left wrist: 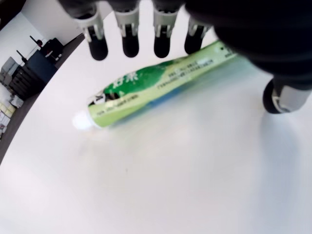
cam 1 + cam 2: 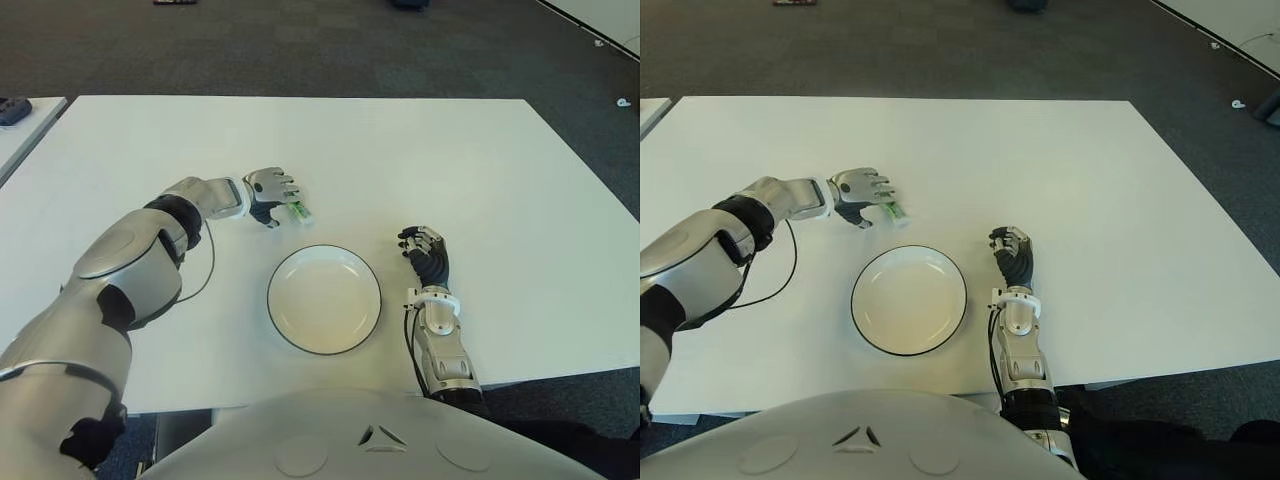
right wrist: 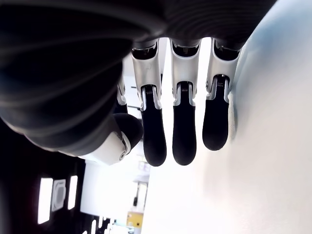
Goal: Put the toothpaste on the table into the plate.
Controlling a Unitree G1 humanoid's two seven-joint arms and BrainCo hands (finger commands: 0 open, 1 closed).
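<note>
The green toothpaste (image 1: pixel 156 85) tube lies flat on the white table (image 2: pixel 480 170) left of frame centre, just above the upper-left rim of the empty plate (image 2: pixel 324 299). The left hand (image 2: pixel 270 193) is positioned directly over it, fingers (image 1: pixel 130 41) spread above the tube, not gripping. The right hand (image 2: pixel 425 256) shows right of the plate, fingers relaxed, holding nothing.

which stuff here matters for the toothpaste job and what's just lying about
Job:
- toothpaste, lying on the table under the left hand, fingers open over it, not gripped
- plate, empty

Lying about:
- right hand, idle right of the plate
- dark object on the side table
</note>
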